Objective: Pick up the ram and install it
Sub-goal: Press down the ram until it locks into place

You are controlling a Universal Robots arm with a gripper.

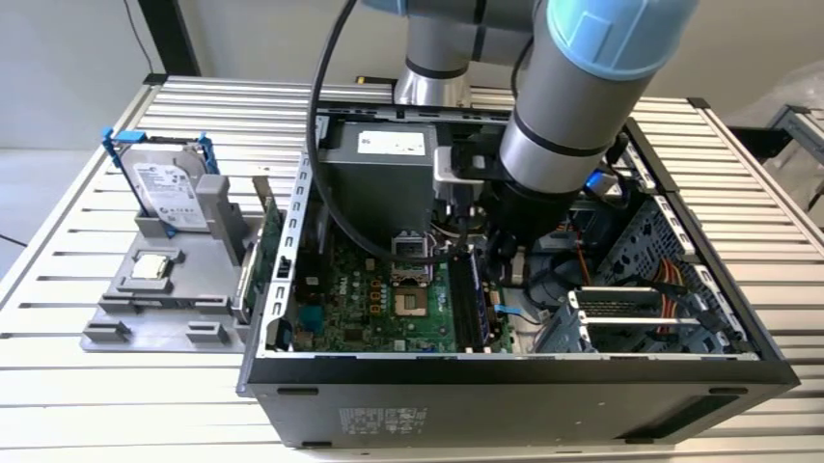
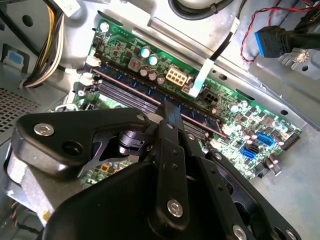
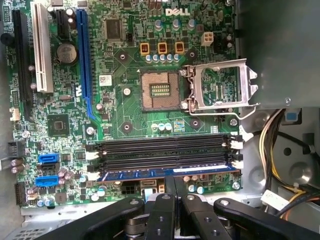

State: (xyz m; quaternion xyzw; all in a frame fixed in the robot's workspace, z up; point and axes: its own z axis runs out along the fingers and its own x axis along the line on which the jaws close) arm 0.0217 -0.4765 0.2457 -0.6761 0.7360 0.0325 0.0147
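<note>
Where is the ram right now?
The ram sits in the motherboard's memory slot nearest the gripper, beside the empty black slots in the first wrist view.

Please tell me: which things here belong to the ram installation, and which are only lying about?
Belong to the job:
ram, sitting in a motherboard slot
pincer, right at the ram
motherboard

Lying about:
hard drive, upright in the grey holder
processor chip on that holder

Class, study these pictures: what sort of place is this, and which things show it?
Probably a robotics test bench for computer assembly: an open black desktop computer case lies on a ribbed metal table, with a grey parts fixture beside it and the blue ram in a motherboard slot.
</note>
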